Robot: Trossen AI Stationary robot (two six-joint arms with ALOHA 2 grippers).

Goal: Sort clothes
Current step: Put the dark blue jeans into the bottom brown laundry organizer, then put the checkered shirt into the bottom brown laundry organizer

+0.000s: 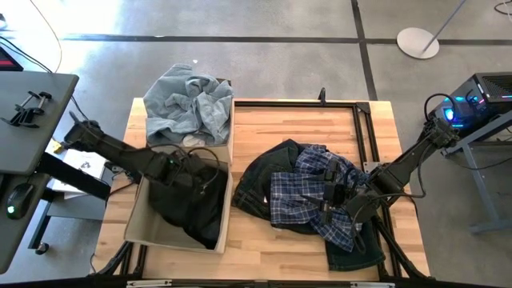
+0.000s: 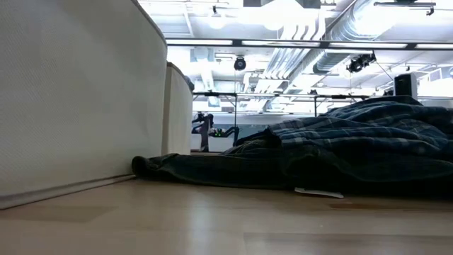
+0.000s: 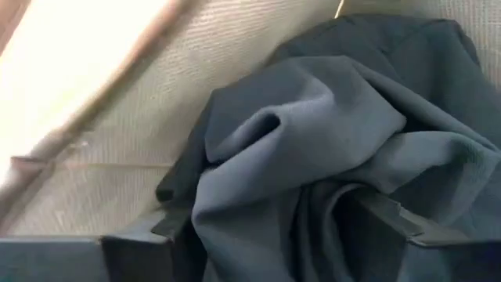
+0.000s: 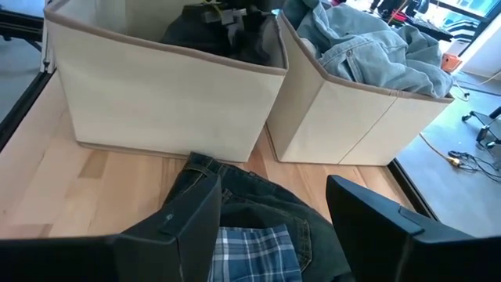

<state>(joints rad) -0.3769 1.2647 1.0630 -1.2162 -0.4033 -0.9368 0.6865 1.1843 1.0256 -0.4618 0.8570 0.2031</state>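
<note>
A black garment [image 1: 192, 200] lies crumpled in the near beige bin [image 1: 140, 224]. My left gripper [image 1: 188, 164] hangs over it, slanting down, its fingers apart on either side of a raised fold [image 3: 313, 141]. Pale blue denim clothes [image 1: 188, 104] fill the far bin [image 4: 352, 117]. On the table's right half a navy-white plaid garment [image 1: 308, 196] lies on dark denim [image 1: 260, 188], the denim's edge resting on the wood. My right gripper [image 4: 274, 227] hovers open above this pile [image 2: 340, 149]. My left gripper stands open astride a fold of the black garment [image 3: 258, 227], coming from above at a slant. The cloth rests in the bin and bulges up between the fingers [image 3: 168, 227]. Whether the fingers touch it I cannot tell.
The two bins stand side by side along the table's left edge, their walls [image 2: 71, 106] upright. Bare wood [image 1: 288, 128] lies between the bins and the pile and toward the far edge. A black frame [image 1: 364, 120] runs along the table's far and right sides.
</note>
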